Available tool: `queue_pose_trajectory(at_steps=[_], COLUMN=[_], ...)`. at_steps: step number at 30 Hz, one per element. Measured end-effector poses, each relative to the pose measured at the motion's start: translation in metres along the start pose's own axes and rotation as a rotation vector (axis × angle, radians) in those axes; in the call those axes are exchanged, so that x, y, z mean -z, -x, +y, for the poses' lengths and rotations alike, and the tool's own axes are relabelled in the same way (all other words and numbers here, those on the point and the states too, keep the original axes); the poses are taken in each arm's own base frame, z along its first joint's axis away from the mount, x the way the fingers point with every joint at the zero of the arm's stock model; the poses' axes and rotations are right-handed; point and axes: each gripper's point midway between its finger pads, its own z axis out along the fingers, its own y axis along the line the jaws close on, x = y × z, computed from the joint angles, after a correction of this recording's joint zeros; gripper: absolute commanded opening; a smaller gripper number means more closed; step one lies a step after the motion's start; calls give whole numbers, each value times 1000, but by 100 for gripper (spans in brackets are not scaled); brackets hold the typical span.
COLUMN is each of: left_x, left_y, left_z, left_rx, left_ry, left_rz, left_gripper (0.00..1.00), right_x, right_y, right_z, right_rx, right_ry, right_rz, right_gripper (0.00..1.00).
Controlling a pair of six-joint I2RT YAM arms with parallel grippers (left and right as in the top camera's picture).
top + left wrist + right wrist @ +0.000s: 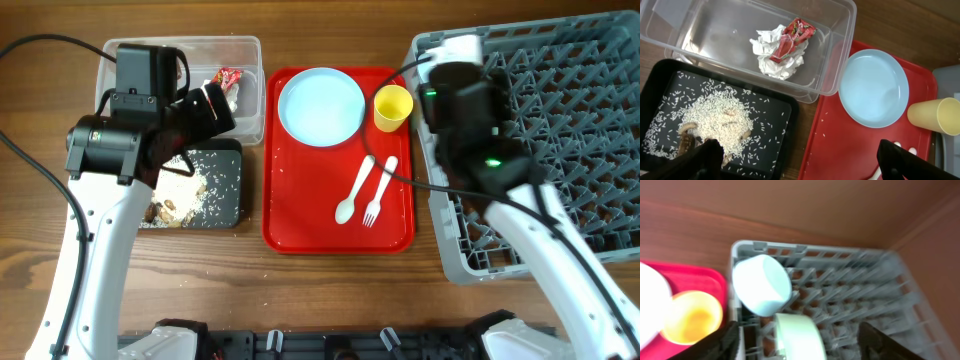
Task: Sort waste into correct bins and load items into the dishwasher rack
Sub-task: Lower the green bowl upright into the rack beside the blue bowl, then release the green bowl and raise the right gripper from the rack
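The left tool (802, 161) hangs spread and empty above the black tray (771, 145) holding the rice scraps (720, 117). The napkin (771, 57) and red wrapper (790, 42) lie in the clear tub (837, 60). The right tool (805, 342), also spread wide and gripping nothing, hovers over a corner of the dishwasher rack (855, 285), where two cups (762, 285) lie on their sides. The plate (320, 105), yellow cup (392, 107), spoon (354, 192) and fork (380, 190) sit on the red serving tray (300, 205).

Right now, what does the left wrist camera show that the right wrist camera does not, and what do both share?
Only the left wrist view: the clear tub holding the napkin and the red wrapper, and the black tray with rice.
Only the right wrist view: the inside of the grey rack, with two pale cups in it.
Both: the yellow cup and the red tray.
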Motion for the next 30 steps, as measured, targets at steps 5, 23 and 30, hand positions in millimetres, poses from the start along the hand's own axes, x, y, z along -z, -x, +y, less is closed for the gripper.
queue_pose_trajectory(at_steps=[5, 23, 30], left_x=[0, 0, 0], left_y=[0, 0, 0], left_z=[0, 0, 0], left_rx=[0, 0, 0], left_ry=[0, 0, 0], left_rz=[0, 0, 0], left_gripper=[100, 100, 100], right_x=[-11, -40, -25], right_y=[-24, -73, -84], right_z=[-7, 20, 53], right_rx=[-193, -288, -234], right_ry=[110, 313, 505], right_rz=[111, 355, 423], right_gripper=[51, 45, 50])
